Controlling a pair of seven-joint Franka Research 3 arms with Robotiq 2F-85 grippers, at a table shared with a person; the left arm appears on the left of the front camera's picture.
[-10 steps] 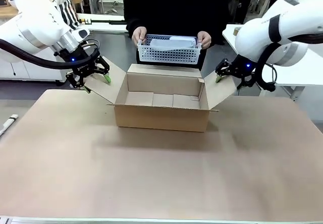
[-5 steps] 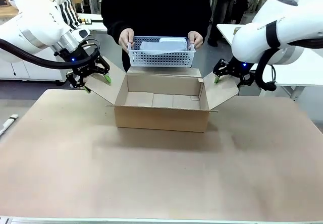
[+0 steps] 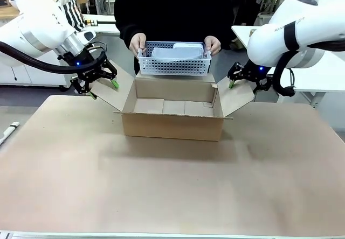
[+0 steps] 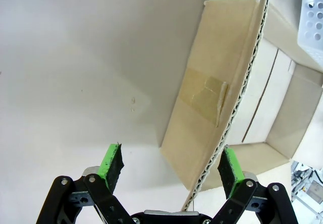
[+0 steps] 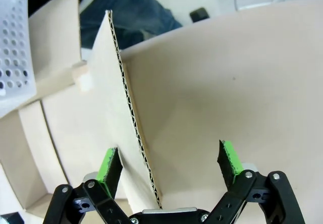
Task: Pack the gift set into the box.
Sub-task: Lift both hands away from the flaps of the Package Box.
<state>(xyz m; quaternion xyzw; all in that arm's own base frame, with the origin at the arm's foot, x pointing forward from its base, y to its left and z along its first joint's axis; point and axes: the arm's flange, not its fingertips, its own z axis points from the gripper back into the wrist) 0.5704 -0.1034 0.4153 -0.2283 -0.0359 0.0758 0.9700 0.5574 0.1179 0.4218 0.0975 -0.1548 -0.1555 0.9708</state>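
A brown-covered table (image 3: 172, 196) carries the open brown corrugated cardboard box (image 3: 172, 125). Its side flaps are straddled, unclamped, by the spread fingers of the left gripper (image 3: 103, 88) and right gripper (image 3: 241, 82), apparently so the opening is left clear. The pale gift set (image 3: 178, 50) is held over the far flap in a white perforated plastic basket (image 3: 173, 65) by a person's hands (image 3: 138, 43). Lettering on the right arm cannot be read.

My L gripper (image 3: 103, 89): jaws spread wide, angled down + inward. R gripper (image 3: 236, 81): same, spread wide. Both arms reach in from my sides.
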